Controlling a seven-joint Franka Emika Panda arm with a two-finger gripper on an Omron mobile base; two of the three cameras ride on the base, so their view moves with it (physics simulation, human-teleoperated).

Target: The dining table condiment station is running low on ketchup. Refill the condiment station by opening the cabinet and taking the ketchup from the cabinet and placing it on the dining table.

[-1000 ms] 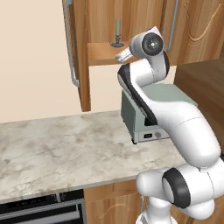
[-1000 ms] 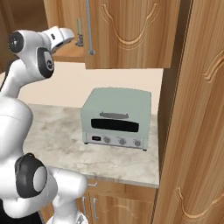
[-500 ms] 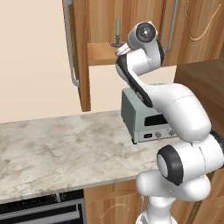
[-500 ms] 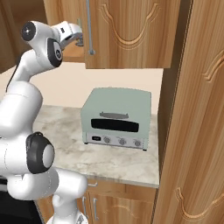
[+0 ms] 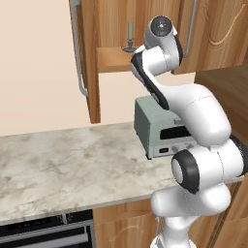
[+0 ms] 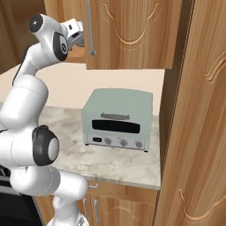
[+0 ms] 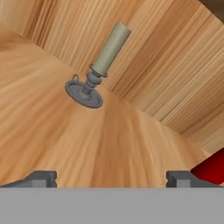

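The ketchup [image 7: 213, 168] appears as a red patch at the right edge of the hand view, on the wooden shelf [image 7: 87, 140] inside the cabinet [image 5: 116, 29], just beyond the right fingertip [image 7: 181, 177]. The tool [image 7: 111, 177] is spread, its tips well apart and holding nothing. A grey candlestick [image 7: 94, 72] stands upright farther back on the same shelf, well apart from the ketchup. The left cabinet door [image 5: 87, 53] stands open; the right door [image 6: 132, 33] is closed. Below, a pale green toaster oven [image 6: 118, 119] rests on the marbled desk [image 5: 58, 164]. Compared with one second ago, the arm has risen and the tool has reached into the cabinet opening.
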